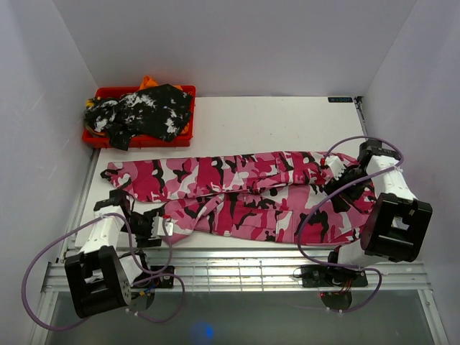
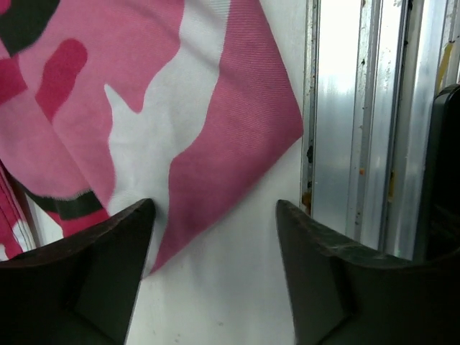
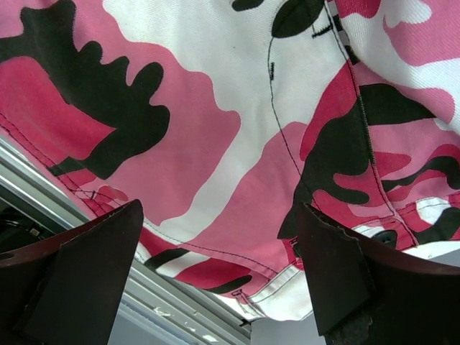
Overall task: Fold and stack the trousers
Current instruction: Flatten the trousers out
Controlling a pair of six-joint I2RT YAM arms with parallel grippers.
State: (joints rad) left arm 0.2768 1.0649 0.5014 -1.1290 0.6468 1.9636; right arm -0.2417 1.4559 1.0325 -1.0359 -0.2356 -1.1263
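Note:
The hot-pink, white and black camouflage trousers lie flat across the table, waist at the right, legs running left. The black-and-white mottled garment sits heaped in a red bin at the back left. My left gripper is open and empty at the near leg's end; in the left wrist view a cloth corner lies just ahead of the jaws, its edge by the left finger. My right gripper is open over the waist end, holding nothing.
A ribbed aluminium rail runs along the table's near edge, also in the left wrist view. Purple cables loop round both arms. White walls enclose the white table on three sides.

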